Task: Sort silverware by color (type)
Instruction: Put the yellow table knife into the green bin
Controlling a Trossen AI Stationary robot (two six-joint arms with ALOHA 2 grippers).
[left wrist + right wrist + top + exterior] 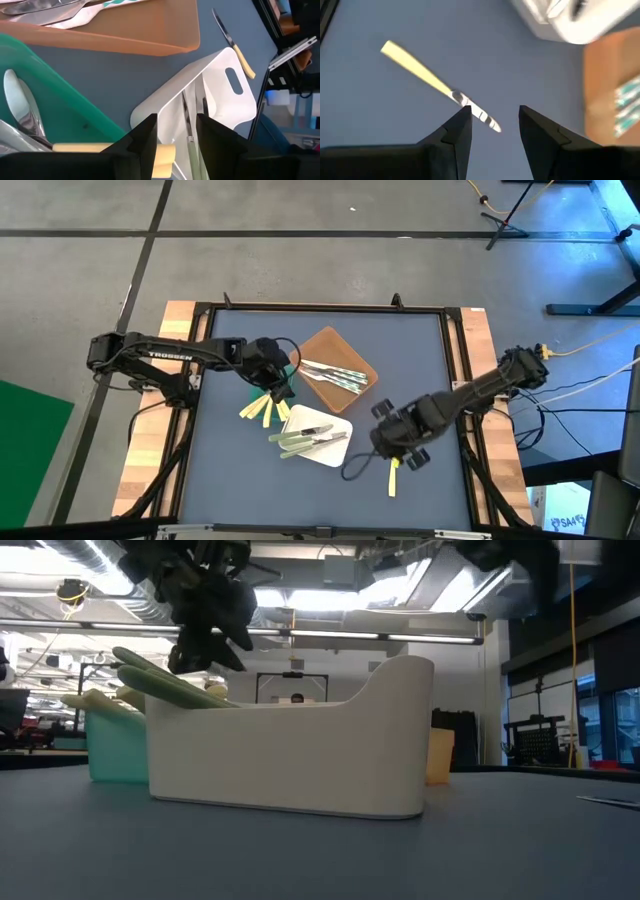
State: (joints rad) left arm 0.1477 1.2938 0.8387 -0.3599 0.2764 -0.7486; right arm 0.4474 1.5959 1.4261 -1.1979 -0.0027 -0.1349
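Note:
The silverware lies sorted in three trays. Yellow-handled pieces (258, 408) stick out of the green tray (60, 105), pale green-handled ones (300, 442) lie in the white tray (335, 450), and patterned blue-handled ones (335, 375) lie in the brown tray (345, 348). One yellow-handled knife (393, 477) lies flat on the table mat. My left gripper (175, 145) hovers open over the green tray's near end, above a yellow handle (85, 148). My right gripper (495, 120) is open and points down above the loose knife's blade (477, 112).
The three trays cluster at the table's middle, the white tray (290, 755) nearest the front. Open blue mat (230, 480) lies left and right of them. Wooden boards and a black frame (455, 315) border the mat.

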